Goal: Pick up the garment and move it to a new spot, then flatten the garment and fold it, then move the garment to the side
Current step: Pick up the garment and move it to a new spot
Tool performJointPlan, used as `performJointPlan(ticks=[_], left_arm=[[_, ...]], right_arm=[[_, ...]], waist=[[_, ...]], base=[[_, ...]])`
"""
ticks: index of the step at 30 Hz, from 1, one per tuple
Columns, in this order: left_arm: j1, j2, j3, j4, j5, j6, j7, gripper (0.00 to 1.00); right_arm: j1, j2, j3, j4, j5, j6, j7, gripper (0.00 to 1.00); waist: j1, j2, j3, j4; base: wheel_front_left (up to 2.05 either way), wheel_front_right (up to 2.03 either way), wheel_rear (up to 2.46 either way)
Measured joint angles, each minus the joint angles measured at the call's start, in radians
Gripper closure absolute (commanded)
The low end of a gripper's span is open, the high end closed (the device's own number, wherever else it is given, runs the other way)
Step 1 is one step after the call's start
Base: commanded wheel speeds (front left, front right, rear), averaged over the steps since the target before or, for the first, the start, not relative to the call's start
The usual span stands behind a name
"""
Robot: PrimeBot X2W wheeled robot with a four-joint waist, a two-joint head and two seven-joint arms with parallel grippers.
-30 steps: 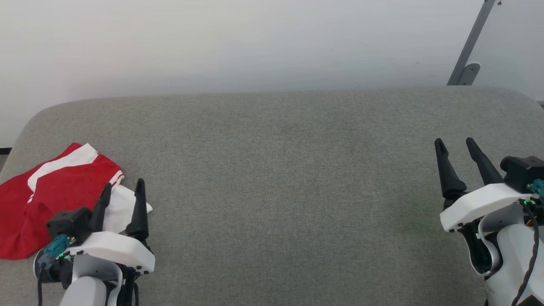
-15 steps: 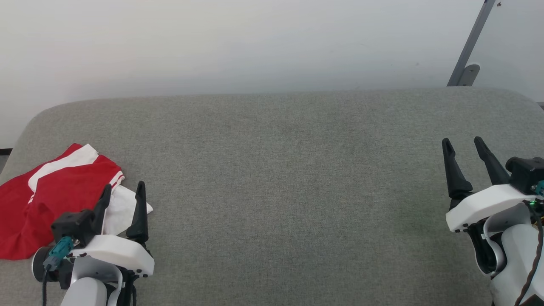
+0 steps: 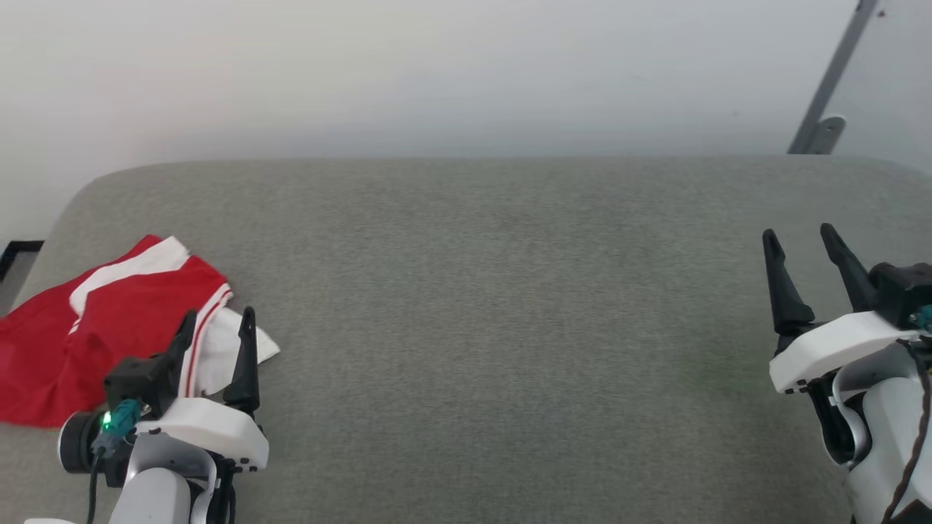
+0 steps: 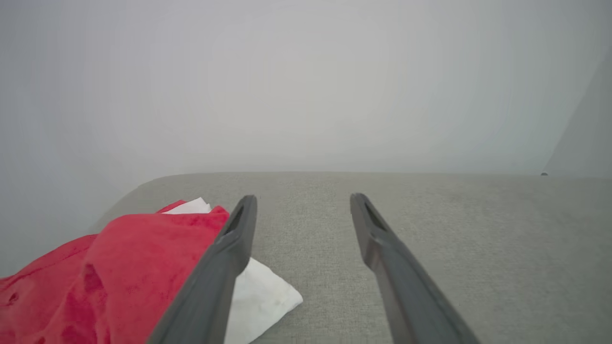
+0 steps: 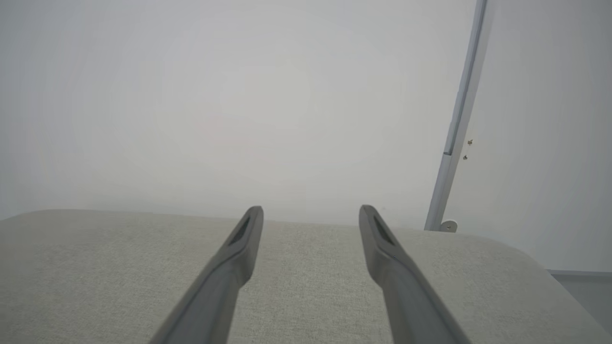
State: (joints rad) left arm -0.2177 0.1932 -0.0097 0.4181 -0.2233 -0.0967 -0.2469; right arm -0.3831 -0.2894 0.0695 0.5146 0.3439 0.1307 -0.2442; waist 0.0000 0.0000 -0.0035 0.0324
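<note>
The garment [image 3: 95, 327] lies crumpled at the left end of the grey table, red with white panels and white stripe trim; its numerals are hidden. In the left wrist view the garment [image 4: 134, 267] bulges at the lower left with a white corner poking out. My left gripper [image 3: 220, 322] hangs open just above the garment's near right edge, nothing between its fingers, and in its own view my left gripper [image 4: 302, 200] stands spread. My right gripper [image 3: 801, 236] is open over the table's far right side, far from the garment; my right gripper [image 5: 311, 211] holds nothing.
The grey fabric-covered table [image 3: 495, 291] has rounded corners and stands against a white wall. A grey metal bar [image 3: 830, 87] leans at the back right, and the same metal bar [image 5: 454, 138] rises in the right wrist view. The table's left edge drops off beside the garment.
The whole head view has shifted, so the camera has turned a little to the left. The garment lies as before. Both grippers stay open.
</note>
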Motion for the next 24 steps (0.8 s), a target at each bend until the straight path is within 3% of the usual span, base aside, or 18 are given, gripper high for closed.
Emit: performJointPlan(ticks=[11, 24], left_arm=[[0.039, -0.015, 0.057, 0.011, 0.065, 0.028, -0.014, 0.00], [0.165, -0.076, 0.139, -0.088, 0.068, 0.067, -0.014, 0.00]], right_arm=[[0.007, 0.048, 0.081, -0.030, -0.052, 0.000, -0.017, 0.00], [0.037, 0.106, 0.158, -0.050, -0.034, 0.000, -0.017, 0.00]], waist=[[0.0000, 0.0000, 0.005, 0.125], [0.0000, 0.0000, 0.012, 0.358]], base=[[0.00, 0.00, 0.00], [0.00, 0.00, 0.00]])
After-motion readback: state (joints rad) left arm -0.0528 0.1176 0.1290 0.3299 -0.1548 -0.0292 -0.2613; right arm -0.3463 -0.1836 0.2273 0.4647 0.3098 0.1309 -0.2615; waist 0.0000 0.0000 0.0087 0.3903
